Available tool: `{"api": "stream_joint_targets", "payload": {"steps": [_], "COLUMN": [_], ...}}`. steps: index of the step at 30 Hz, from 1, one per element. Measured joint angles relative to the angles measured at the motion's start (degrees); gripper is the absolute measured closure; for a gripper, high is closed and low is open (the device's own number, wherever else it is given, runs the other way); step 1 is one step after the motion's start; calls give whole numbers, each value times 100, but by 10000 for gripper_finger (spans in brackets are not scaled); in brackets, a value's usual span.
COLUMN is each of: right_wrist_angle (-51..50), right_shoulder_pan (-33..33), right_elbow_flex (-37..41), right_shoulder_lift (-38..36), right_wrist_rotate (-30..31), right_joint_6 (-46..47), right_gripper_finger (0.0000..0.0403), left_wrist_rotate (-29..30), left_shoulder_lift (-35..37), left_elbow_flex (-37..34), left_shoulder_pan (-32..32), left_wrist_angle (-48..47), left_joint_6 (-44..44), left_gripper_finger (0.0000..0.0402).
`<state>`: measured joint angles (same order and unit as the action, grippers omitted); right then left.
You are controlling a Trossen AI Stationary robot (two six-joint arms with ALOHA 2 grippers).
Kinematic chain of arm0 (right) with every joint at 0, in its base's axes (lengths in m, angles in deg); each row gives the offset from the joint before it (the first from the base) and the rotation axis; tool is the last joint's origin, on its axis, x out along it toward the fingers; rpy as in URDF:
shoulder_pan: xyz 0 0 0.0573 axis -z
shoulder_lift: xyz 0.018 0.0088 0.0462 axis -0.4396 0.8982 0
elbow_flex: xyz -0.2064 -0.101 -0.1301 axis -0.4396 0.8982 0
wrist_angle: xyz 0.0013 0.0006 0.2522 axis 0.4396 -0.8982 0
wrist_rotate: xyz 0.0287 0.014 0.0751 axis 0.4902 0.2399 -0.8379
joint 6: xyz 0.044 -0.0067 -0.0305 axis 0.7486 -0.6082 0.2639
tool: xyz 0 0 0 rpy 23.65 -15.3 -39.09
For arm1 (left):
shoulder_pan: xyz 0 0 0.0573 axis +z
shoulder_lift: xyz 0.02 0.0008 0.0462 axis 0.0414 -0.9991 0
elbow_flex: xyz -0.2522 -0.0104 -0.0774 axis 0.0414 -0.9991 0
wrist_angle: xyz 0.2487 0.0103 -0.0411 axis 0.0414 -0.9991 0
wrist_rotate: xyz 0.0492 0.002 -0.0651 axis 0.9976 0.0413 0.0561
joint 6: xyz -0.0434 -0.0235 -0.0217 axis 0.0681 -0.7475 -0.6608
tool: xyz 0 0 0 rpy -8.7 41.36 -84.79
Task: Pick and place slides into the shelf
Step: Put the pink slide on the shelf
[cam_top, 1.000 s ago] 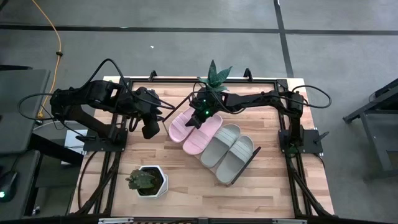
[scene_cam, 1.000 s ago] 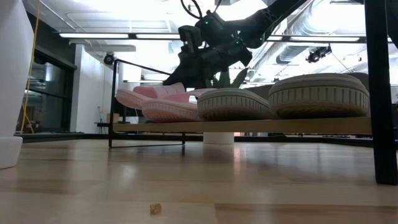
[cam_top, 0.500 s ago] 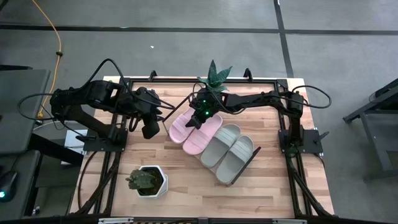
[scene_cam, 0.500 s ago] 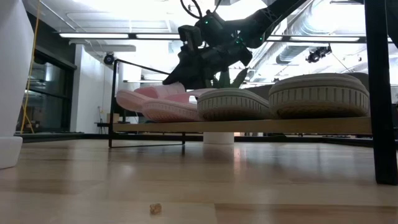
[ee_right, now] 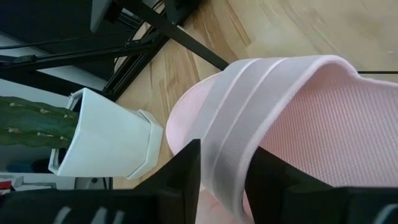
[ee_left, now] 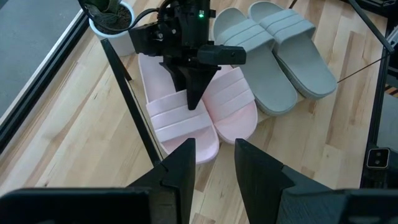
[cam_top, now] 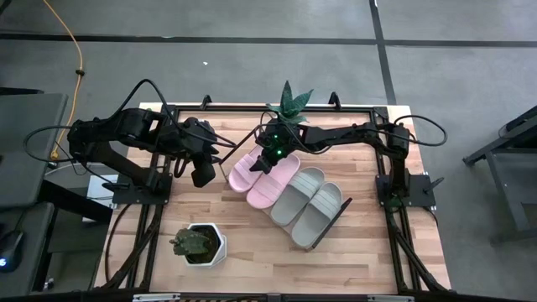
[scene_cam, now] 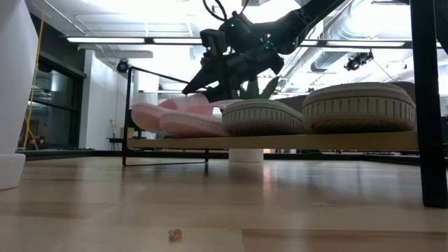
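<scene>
Four slides in a diagonal row mid-table: two pale pink slides [cam_top: 261,175] toward ten o'clock, two light grey slides [cam_top: 308,202] toward four o'clock, all lying on the shelf [cam_top: 339,215]. Right gripper [cam_top: 267,161] down over the pink pair, its arm stretching off toward three o'clock. Left gripper [cam_top: 202,174] just beside the pink pair at nine o'clock. White potted plant [cam_top: 199,244] at seven o'clock; another plant [cam_top: 289,103] at twelve.

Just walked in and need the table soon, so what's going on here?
The robot is putting slides on the shelf. All four now lie side by side on it: two pink slides and two grey slides. The right gripper is at the strap of the outer pink slide, its jaws either side of the strap. The left gripper waits beside the shelf, jaws apart, empty.
</scene>
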<state>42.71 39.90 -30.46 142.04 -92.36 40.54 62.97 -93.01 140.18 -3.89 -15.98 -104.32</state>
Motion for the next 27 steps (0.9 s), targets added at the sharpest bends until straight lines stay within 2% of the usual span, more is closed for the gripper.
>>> {"api": "stream_joint_targets", "payload": {"steps": [9, 15, 20, 27], "right_wrist_angle": [116, 161, 179, 154], "right_shoulder_pan": [-11, -61, -171, -149], "right_elbow_flex": [0, -2, -2, -2], "right_shoulder_lift": [3, 265, 275, 249], "right_wrist_rotate": [-32, -189, 390, 482], "right_joint_6": [-40, 63, -10, 11], "right_gripper_finger": [304, 304, 304, 304], "left_wrist_rotate": [2, -17, -124, -140], "left_shoulder_lift": [0, 2, 4, 4], "left_elbow_flex": [0, 0, 0, 0], "left_shoulder_pan": [0, 1, 0, 2], "left_wrist_angle": [0, -12, -69, -160], "left_joint_6": [11, 7, 4, 2], "left_gripper_finger": [300, 300, 300, 300]}}
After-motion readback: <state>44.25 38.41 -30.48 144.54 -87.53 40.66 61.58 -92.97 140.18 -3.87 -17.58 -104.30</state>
